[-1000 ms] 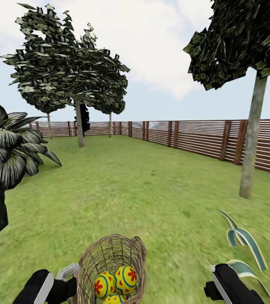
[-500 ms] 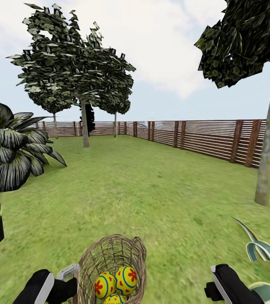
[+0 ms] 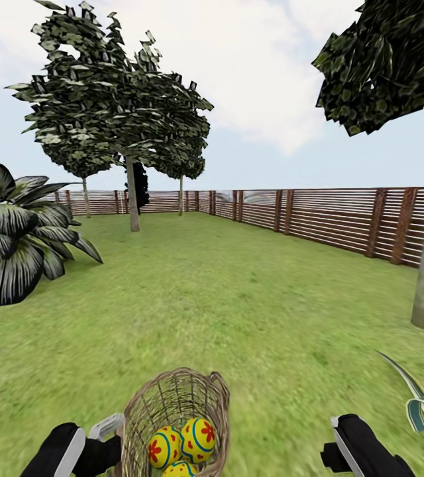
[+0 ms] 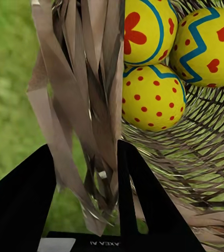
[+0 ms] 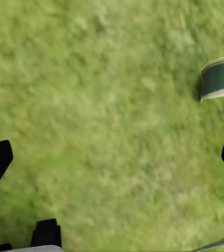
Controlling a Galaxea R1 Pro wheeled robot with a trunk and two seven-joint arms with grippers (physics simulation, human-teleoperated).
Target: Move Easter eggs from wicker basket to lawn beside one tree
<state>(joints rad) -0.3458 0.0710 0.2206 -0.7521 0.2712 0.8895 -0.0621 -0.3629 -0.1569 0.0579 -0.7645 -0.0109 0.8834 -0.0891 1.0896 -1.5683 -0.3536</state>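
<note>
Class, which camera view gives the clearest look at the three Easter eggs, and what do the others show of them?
The left wrist view: the three Easter eggs appear large inside the wicker basket, their painted marks sharp. The head view shows them small in the basket, the lowest cut off by the picture's edge. The right wrist view looks at lawn.

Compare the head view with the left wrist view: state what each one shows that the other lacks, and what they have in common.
Head view alone: the trees, the slatted wooden fence, the sky, a leafy palm and the right gripper.

Left wrist view alone: the left gripper closed on the wicker basket's wall, seen close up, and the red-dotted egg in full.

Both: the wicker basket, the three Easter eggs inside it, and the lawn.
</note>
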